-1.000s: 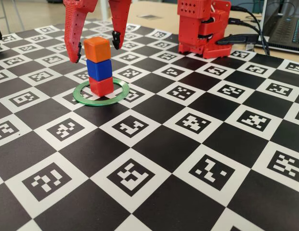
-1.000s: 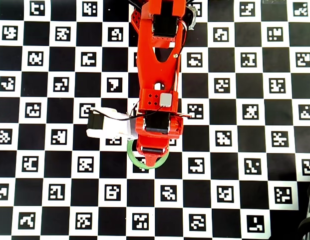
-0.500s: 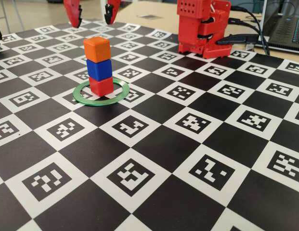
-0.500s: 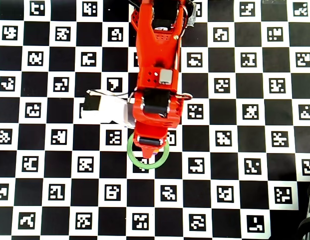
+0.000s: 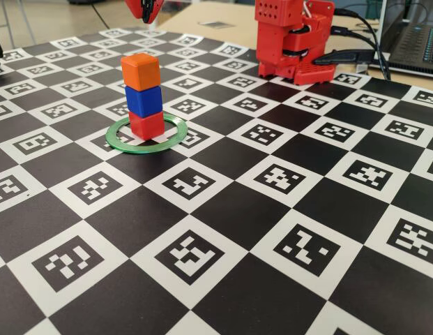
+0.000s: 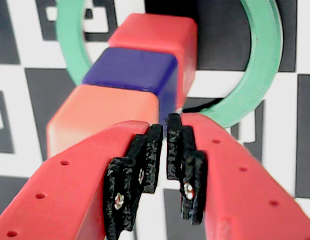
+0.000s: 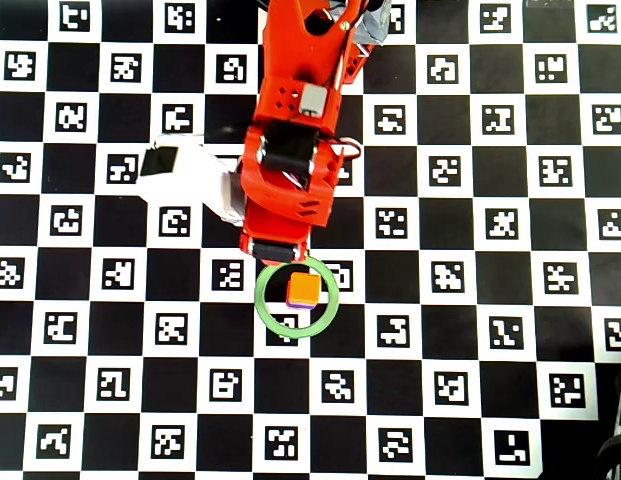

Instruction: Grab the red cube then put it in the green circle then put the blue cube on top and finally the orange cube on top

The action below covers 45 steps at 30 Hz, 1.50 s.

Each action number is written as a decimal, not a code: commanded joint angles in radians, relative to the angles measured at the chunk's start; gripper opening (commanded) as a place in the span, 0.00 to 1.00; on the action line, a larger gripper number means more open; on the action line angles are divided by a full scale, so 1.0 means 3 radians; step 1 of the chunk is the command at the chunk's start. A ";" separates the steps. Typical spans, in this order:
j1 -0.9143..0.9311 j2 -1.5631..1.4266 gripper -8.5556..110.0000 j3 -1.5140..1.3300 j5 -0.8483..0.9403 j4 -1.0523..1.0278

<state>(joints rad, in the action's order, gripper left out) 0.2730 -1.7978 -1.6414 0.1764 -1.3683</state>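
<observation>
Three cubes stand in one tower inside the green circle (image 5: 146, 132). The red cube (image 5: 146, 124) is at the bottom, the blue cube (image 5: 143, 100) sits on it, and the orange cube (image 5: 140, 71) is on top. The gripper (image 6: 162, 150) hangs high above the tower, and its jaws are almost pressed together with nothing between them. The stacking looks done. The tower is tall and thin, so I think a bump from the arm or a shake of the checkered table (image 5: 286, 230) could knock the orange cube off. The arm should stay clear of it.
</observation>
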 commanded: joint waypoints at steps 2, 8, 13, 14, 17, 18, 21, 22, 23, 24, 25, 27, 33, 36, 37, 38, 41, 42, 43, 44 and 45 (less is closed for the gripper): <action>0.0112 -0.0573 0.02 -0.0179 0.0404 0.0092; 0.0281 -0.0977 0.02 -0.0752 0.0977 0.0481; 0.0240 -0.1202 0.02 -0.1283 0.1626 0.0757; 0.0220 -0.1232 0.02 -0.1360 0.1739 0.0782; 0.0143 -0.1340 0.02 -0.1565 0.2004 0.0787; 0.0118 -0.1391 0.02 -0.1631 0.2035 0.0772; -0.0010 -0.1606 0.02 -0.1846 0.2204 0.0747; -0.0061 -0.1698 0.02 -0.1933 0.2291 0.0747; -0.0118 -0.1790 0.02 -0.2030 0.2352 0.0752; -0.0189 -0.1897 0.02 -0.2137 0.2413 0.0772; -0.0261 -0.1994 0.02 -0.2240 0.2495 0.0793; -0.0419 -0.2142 0.02 -0.2403 0.2577 0.0803; -0.0844 -0.2444 0.02 -0.2766 0.2638 0.0639; -0.0946 -0.2700 0.02 -0.2986 0.2695 0.0583; -0.0956 -0.2807 0.02 -0.3078 0.2741 0.0568; -0.0956 -0.2925 0.02 -0.3170 0.2787 0.0557; -0.0956 -0.3313 0.02 -0.3477 0.2930 0.0516; -0.0951 -0.3436 0.02 -0.3569 0.2966 0.0486; -0.0941 -0.3538 0.02 -0.3641 0.2986 0.0455; -0.0931 -0.3610 0.02 -0.3702 0.3012 0.0414; -0.0926 -0.3671 0.02 -0.3748 0.3032 0.0378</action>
<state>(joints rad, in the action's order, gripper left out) -0.0077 -2.8179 -2.7612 1.0677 -1.2349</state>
